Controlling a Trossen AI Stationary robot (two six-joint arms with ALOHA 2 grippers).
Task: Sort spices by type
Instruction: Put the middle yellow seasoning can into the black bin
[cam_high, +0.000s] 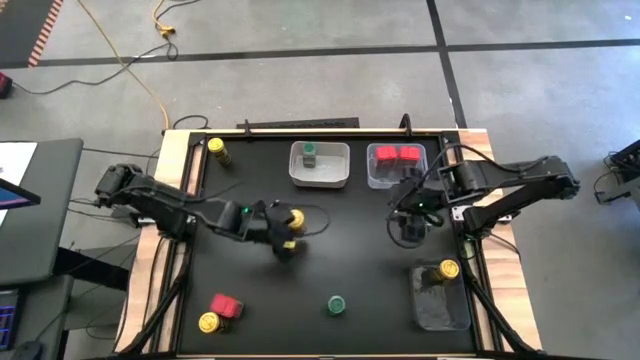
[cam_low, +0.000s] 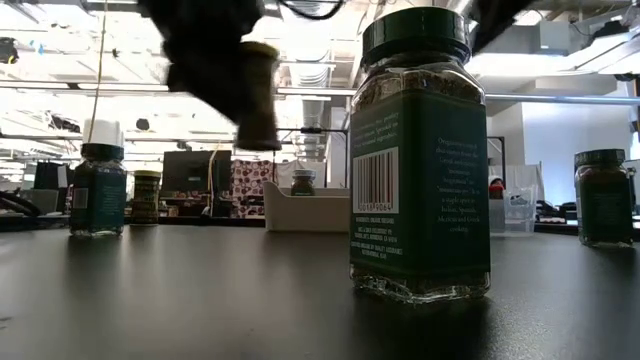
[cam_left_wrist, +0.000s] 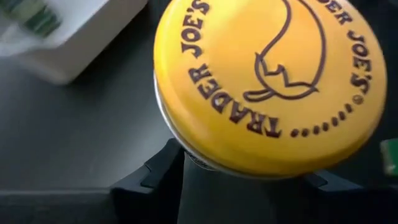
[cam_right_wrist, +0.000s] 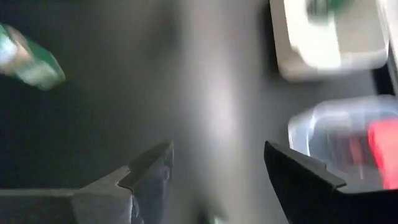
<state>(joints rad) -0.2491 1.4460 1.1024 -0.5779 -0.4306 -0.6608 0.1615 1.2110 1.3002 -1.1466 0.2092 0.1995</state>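
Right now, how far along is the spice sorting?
Done: two red boxy containers in the clear plastic bin, one green-lidded jar in the white bin, one yellow-lidded jar in the near-right bin. In hand: the left gripper holds a yellow-lidded jar; the right gripper is open and empty. Left: loose jars and a red container.
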